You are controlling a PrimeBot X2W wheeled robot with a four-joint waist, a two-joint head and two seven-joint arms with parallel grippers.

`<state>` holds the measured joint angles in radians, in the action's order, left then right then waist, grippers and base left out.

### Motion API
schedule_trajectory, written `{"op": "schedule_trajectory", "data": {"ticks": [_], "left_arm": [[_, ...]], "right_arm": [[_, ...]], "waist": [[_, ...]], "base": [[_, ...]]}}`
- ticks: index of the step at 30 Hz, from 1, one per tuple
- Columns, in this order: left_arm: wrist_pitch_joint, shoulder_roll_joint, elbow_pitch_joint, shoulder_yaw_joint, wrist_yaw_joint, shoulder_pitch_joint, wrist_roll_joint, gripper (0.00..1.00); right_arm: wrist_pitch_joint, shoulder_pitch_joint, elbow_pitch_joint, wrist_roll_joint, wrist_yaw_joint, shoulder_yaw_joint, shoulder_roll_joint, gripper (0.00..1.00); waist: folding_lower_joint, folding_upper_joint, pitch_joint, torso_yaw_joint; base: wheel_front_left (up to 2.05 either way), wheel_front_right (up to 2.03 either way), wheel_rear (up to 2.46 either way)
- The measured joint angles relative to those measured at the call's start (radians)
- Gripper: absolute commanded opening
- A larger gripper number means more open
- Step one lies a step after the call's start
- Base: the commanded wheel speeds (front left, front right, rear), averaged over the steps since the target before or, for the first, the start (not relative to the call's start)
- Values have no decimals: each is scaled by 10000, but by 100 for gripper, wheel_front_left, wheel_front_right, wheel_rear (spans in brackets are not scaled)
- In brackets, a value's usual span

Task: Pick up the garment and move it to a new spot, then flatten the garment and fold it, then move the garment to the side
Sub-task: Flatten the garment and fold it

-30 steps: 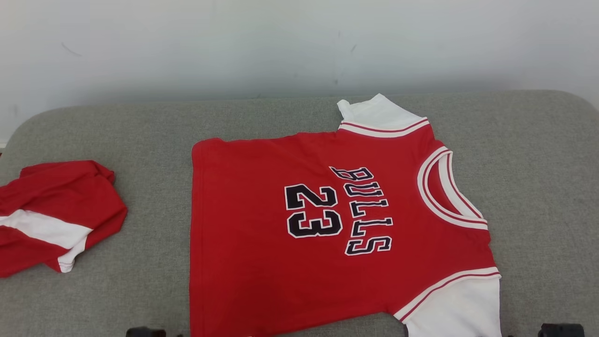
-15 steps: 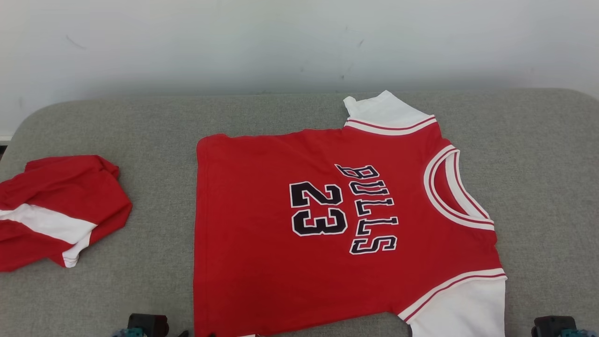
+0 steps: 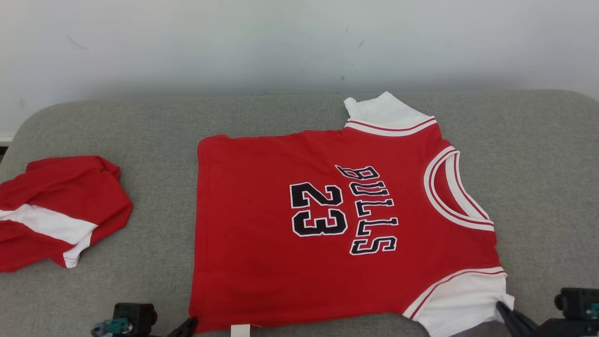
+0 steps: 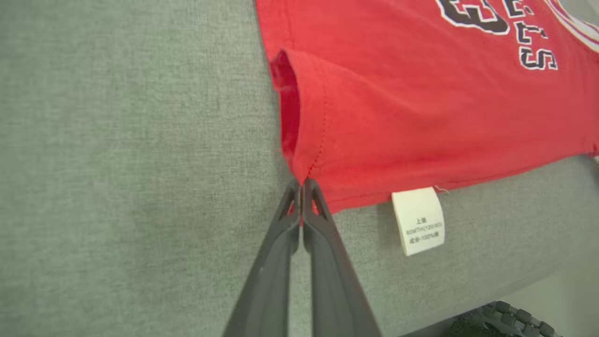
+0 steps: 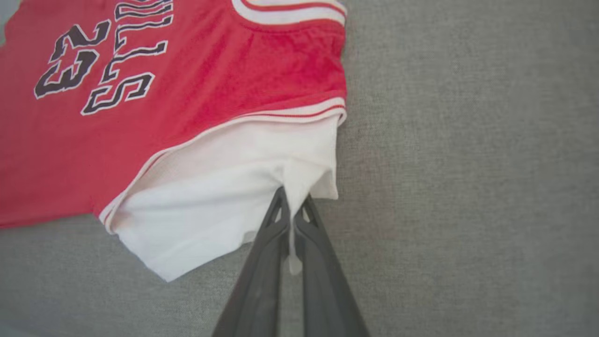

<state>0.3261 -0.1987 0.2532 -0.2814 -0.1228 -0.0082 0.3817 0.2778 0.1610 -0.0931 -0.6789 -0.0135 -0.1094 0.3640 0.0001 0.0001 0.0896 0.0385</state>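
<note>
Left gripper (image 4: 302, 186) is pinching the jersey's (image 4: 412, 107) hem (image 4: 310, 171) at its tips, right gripper (image 5: 291, 206) its sleeve (image 5: 220, 192) (thin bites); uneven lifting is risking slips.

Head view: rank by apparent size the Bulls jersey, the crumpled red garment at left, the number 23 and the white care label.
1. Bulls jersey
2. crumpled red garment, partly cut off at the left edge
3. number 23
4. white care label, cut off at the bottom edge, but plainly smallest
</note>
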Motion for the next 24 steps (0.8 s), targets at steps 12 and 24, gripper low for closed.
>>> {"op": "schedule_trajectory", "data": {"ticks": [12, 24], "left_arm": [[-230, -171, -1003, -36, -4, 78, -29, 0], [65, -382, -1361, -79, -8, 47, 65, 0]], "right_arm": [[-420, 41, 857, -786, 186, 732, 59, 0], [-253, -159, 1264, -1216, 311, 1170, 376, 0]], "waist": [[0, -1, -115, 84], [-1, -1, -288, 7]], "base": [[0, 0, 0], [0, 0, 0]]}}
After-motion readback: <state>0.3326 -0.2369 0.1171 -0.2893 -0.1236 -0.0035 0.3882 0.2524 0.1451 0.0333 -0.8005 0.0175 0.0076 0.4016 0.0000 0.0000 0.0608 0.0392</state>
